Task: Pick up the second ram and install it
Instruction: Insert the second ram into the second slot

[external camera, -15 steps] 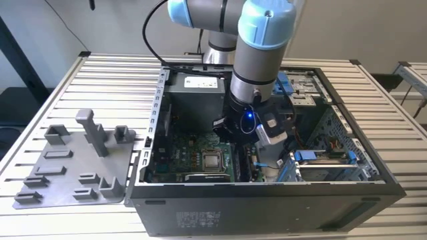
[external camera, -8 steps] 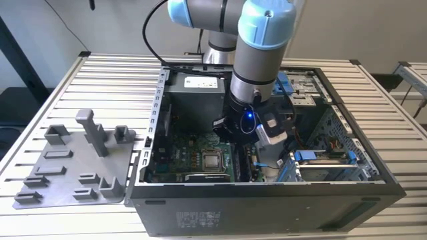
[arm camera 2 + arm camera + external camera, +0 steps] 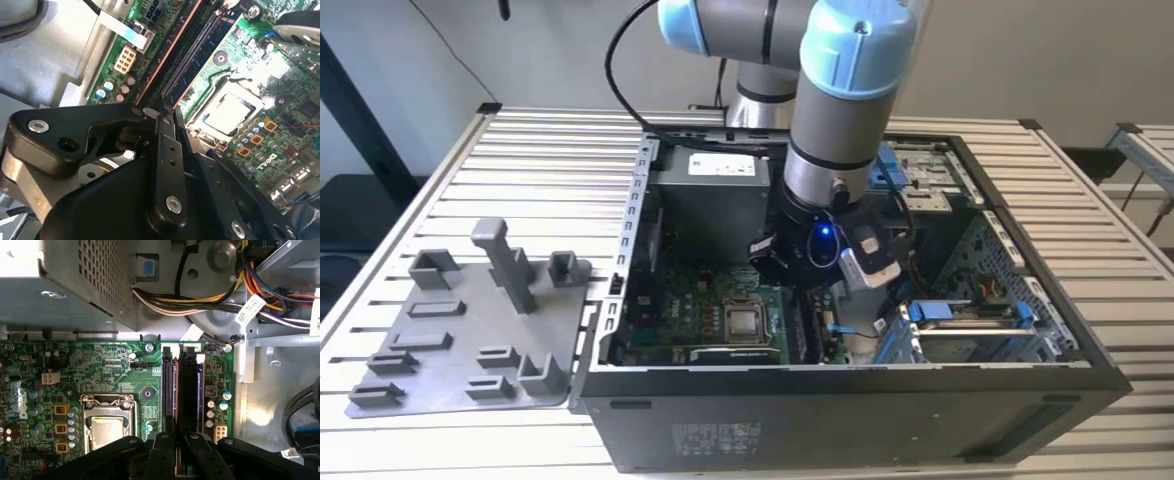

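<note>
Reaching down into the open computer case (image 3: 854,385), our arm hangs over the green motherboard (image 3: 115,370), close to the memory slots (image 3: 186,390). Around it we see the silver power supply box (image 3: 65,280) with its perforated side, and a bundle of coloured cables (image 3: 200,305) running across the case wall just beyond the board's edge. The processor socket (image 3: 107,427) sits beside the slots, with small capacitors on either side of it.

In both wrist views our pincer (image 3: 176,450) stands directly above the slots, its black fingers (image 3: 167,165) drawn narrow around a thin edge-on strip. This strip is the second ram (image 3: 170,395), dark with a reddish-brown edge, lying along one slot next to an open black one; we cannot tell whether it is fully seated.

In the exterior view, blue drive clips (image 3: 961,312) sit in the case toward that view's right, near the arm. A grey plastic tray (image 3: 467,340) with upright blocks rests on the slatted tabletop (image 3: 520,160) just beside the case, on the exterior view's left.
</note>
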Robot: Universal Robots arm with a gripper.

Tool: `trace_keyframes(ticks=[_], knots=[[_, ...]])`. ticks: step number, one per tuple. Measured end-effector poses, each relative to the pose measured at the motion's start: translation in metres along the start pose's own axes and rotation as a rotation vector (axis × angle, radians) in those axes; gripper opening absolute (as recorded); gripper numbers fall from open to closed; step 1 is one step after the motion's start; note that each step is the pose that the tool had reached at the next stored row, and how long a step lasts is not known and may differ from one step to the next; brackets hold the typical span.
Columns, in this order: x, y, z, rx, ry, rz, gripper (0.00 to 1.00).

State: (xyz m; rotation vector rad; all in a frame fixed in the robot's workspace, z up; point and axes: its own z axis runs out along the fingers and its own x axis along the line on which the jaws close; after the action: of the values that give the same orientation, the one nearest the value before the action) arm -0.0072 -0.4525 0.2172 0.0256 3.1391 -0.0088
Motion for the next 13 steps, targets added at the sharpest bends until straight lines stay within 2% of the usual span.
trace_keyframes(ticks=[8,13], knots=[[-0.0002,0.0,0.0071,0.0005,0.0025,-0.006,0.14],[-0.0002,0.0,0.0079,0.0001,0.0032,-0.005,0.14]])
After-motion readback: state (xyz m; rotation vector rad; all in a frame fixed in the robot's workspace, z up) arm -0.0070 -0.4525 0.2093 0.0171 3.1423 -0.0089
